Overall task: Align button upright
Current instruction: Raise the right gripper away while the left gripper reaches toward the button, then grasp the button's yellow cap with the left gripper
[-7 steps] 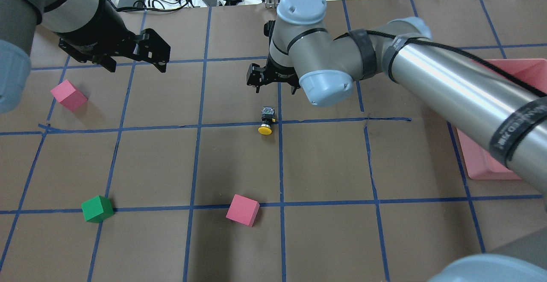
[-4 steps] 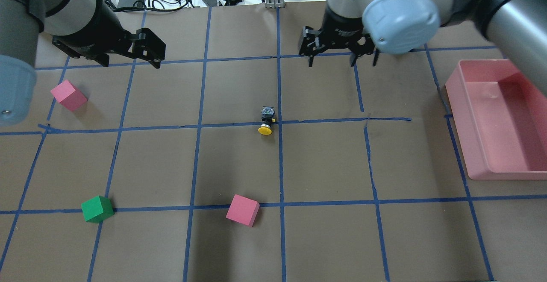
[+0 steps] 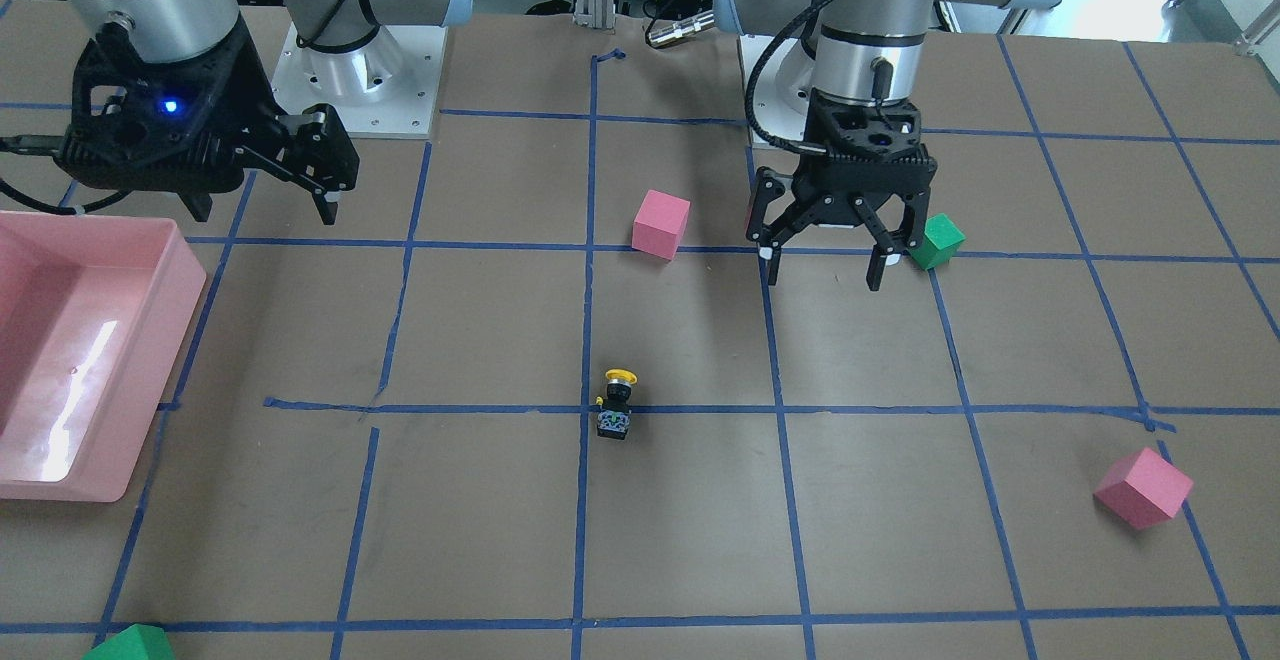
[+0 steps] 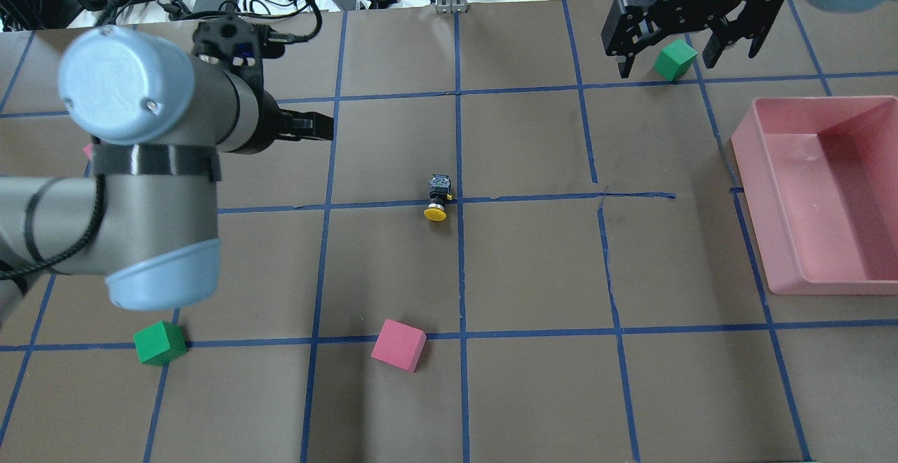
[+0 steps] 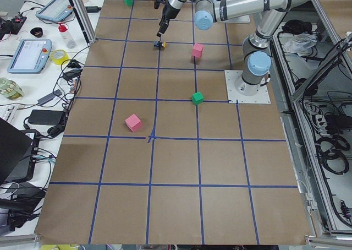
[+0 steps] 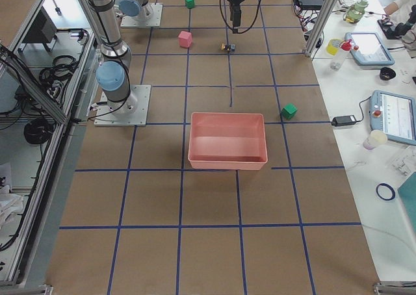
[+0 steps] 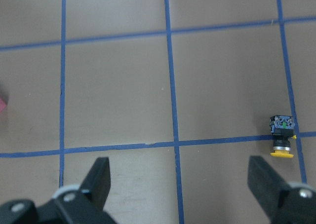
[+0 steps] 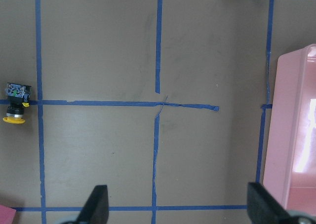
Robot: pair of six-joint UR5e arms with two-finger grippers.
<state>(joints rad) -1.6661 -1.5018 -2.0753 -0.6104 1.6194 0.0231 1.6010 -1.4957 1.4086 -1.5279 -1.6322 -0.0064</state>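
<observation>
The button [image 4: 437, 200] lies on its side on a blue tape line mid-table, its yellow cap pointing toward the robot. It also shows in the front view [image 3: 615, 405], the left wrist view [image 7: 282, 137] and the right wrist view [image 8: 15, 104]. My left gripper [image 3: 822, 262] is open and empty, up in the air to the button's left; in the overhead view the arm hides all but one of its fingers [image 4: 312, 126]. My right gripper [image 4: 665, 63] is open and empty, high over the right side.
A pink tray [image 4: 772, 168] stands at the right edge. A green cube [image 4: 160, 342] and a pink cube [image 4: 398, 345] sit near the robot. Another green cube [image 4: 675, 59] sits at the far right, and another pink cube [image 3: 1143, 487] at the far left.
My left arm has come down over the left-middle of the table, toward the button. My right arm has pulled back to the right. The button has not moved.
</observation>
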